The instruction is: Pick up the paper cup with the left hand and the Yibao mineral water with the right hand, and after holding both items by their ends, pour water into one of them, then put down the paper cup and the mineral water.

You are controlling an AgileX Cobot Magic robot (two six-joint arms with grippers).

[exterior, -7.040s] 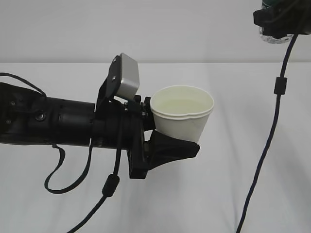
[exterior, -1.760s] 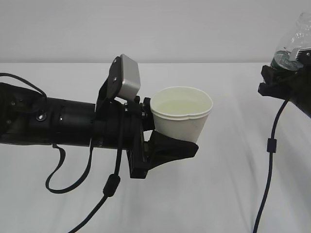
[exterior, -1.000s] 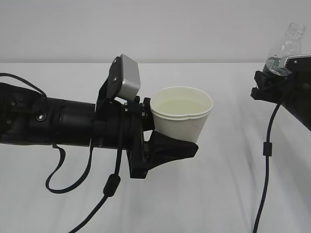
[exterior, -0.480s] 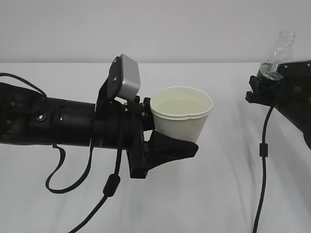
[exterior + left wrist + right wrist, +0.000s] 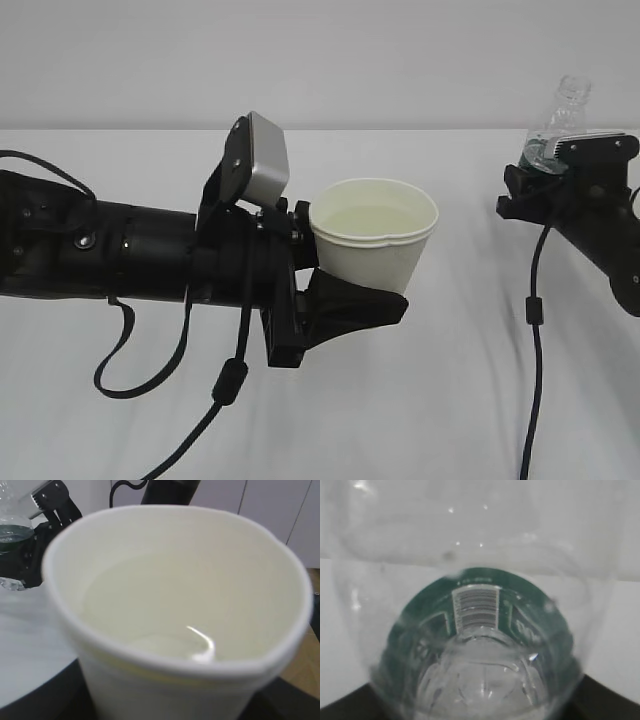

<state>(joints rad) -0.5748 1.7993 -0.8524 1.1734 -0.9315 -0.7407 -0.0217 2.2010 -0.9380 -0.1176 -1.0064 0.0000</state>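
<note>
While the left tool point(image 5: 345, 300) clamps the water-filled paper cup point(image 5: 374, 245) and the right tool point(image 5: 545, 190) grips the Yibao mineral water point(image 5: 558, 120), both should descend level to the desk point(image 5: 420, 420).

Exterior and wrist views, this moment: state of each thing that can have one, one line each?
paper cup: upright, held above the table, pale liquid inside.
Yibao mineral water: capless, neck up with a slight tilt, gripped near its lower part, off the table.
left hand: shut on the paper cup, arm level.
right hand: shut on the bottle, at the right edge of the exterior view.
</note>
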